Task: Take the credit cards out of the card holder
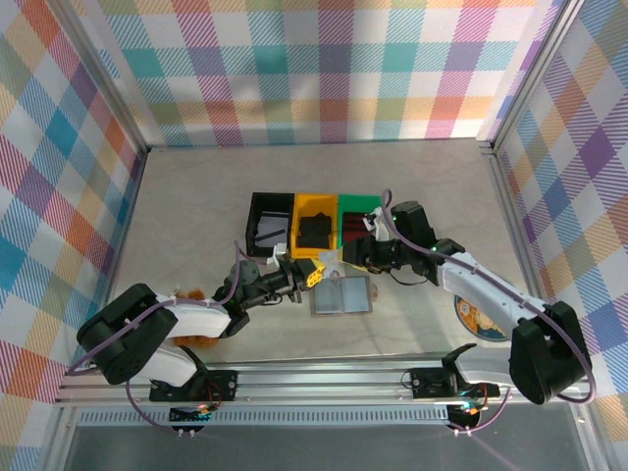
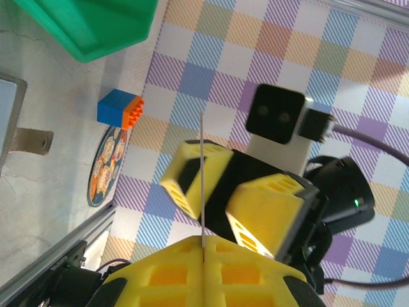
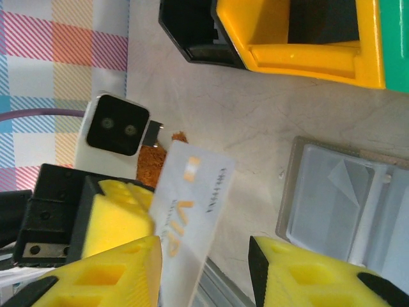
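Right wrist view: the left gripper (image 3: 148,220) is clamped on one credit card (image 3: 192,198), its long axis running down between the half-open jaws of the right gripper (image 3: 204,251) (no contact, I'd judge). The card holder (image 3: 345,192) lies open on the table (image 3: 243,128), just beside.

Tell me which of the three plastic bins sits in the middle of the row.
The yellow plastic bin: seen from the top camera, it stands between the black plastic bin on its left and the green plastic bin on its right.
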Tool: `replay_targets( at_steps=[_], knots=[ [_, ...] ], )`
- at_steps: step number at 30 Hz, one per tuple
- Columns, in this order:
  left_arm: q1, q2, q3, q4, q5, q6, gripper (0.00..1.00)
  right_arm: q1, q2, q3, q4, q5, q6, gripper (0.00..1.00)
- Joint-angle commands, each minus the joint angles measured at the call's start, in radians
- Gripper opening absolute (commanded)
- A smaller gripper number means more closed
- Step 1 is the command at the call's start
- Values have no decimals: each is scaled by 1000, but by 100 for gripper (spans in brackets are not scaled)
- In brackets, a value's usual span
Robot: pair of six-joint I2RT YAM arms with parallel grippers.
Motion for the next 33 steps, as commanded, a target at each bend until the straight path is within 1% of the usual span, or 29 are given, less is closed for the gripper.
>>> replay_targets(
  at_steps=[1, 6, 8, 13, 18, 22, 27, 30, 33],
  knots=[
    [0, -18, -4, 197, 11, 12, 0, -7, 19, -16, 59, -83, -5, 42],
    [-4, -13, -1, 198, 6, 17, 0, -7, -10, -14, 60, -83, -6, 42],
    [-3, -10, -2, 199, 5, 18, 0, -7, -20, -16, 55, -88, -7, 39],
    [-3, -3, 8, 200, 5, 21, 0, -7, -7, -51, 104, -142, 22, 37],
    [-7, 1, 19, 199, 12, 20, 0, -7, -22, -64, 126, -132, 24, 31],
    [-13, 3, 21, 199, 13, 22, 0, -7, -17, -62, 125, -119, 17, 29],
    [-24, 3, 27, 200, 19, 29, 0, -8, -4, -67, 149, -124, 22, 22],
    [-30, 1, 29, 200, 21, 34, 0, -7, -18, -70, 150, -115, 17, 22],
    [-32, 0, 30, 199, 22, 40, 0, -7, -34, -70, 142, -104, 13, 18]
  ],
)
